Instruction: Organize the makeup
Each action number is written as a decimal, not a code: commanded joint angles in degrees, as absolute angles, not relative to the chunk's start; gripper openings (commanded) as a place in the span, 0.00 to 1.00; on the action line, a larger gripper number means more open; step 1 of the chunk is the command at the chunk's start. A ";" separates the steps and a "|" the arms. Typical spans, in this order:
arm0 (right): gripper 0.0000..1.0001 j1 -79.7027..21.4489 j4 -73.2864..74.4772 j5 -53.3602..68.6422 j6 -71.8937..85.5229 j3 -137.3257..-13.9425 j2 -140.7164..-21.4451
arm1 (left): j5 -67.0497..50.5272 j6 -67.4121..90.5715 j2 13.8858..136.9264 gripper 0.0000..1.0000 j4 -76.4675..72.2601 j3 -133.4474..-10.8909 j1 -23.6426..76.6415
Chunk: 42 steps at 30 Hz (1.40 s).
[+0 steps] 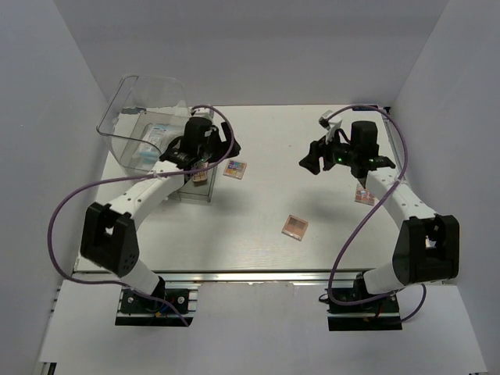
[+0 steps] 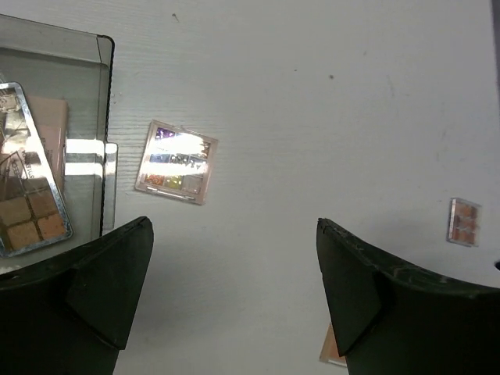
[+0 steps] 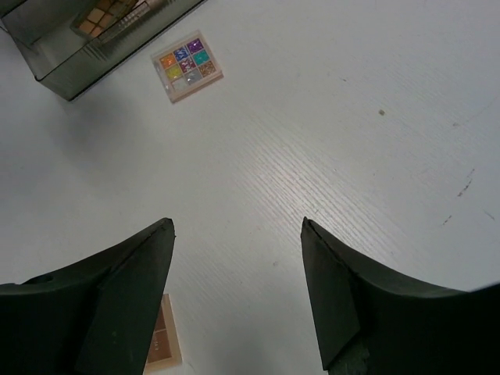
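Observation:
A colourful square eyeshadow palette (image 1: 235, 169) lies on the table; it also shows in the left wrist view (image 2: 176, 162) and the right wrist view (image 3: 187, 66). A peach palette (image 1: 294, 226) lies mid-table, partly hidden behind fingers in both wrist views (image 2: 331, 349) (image 3: 161, 340). Another small peach palette (image 1: 365, 195) lies beside the right arm and shows in the left wrist view (image 2: 464, 221). A brown-toned palette (image 2: 31, 211) stands in a small clear organizer (image 1: 195, 190). My left gripper (image 1: 187, 156) (image 2: 233, 226) is open and empty above the table beside the organizer. My right gripper (image 1: 314, 161) (image 3: 236, 223) is open and empty.
A large clear plastic bin (image 1: 117, 116) stands at the back left with a white-blue packet (image 1: 154, 141) in it. White walls close in the table on the left, back and right. The organizer's edge shows in the right wrist view (image 3: 78, 47).

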<state>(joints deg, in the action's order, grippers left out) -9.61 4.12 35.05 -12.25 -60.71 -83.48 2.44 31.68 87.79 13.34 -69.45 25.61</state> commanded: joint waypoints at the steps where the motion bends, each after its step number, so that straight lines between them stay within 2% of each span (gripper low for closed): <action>1: 0.72 -8.79 6.85 33.93 -11.16 -59.50 -81.21 | 5.00 26.21 92.97 0.94 20.46 -76.45 26.89; 14: 0.76 -7.73 6.59 34.19 -9.84 -57.22 -81.04 | 12.92 17.77 116.70 0.95 30.58 -95.87 29.97; 22: 0.77 -7.47 6.42 34.72 -9.67 -56.16 -80.77 | 10.55 6.87 122.08 0.97 27.43 -97.47 30.06; 31: 0.77 -6.77 6.50 34.98 -9.93 -56.34 -81.56 | 9.58 3.78 128.40 0.98 29.79 -103.18 30.06; 42: 0.77 -5.80 6.77 35.42 -10.02 -57.39 -82.97 | 8.44 4.83 128.14 0.98 28.92 -100.19 27.86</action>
<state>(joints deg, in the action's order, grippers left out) -6.26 7.27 34.30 -9.85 -56.07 -82.72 9.80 4.49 129.78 28.21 -101.21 29.17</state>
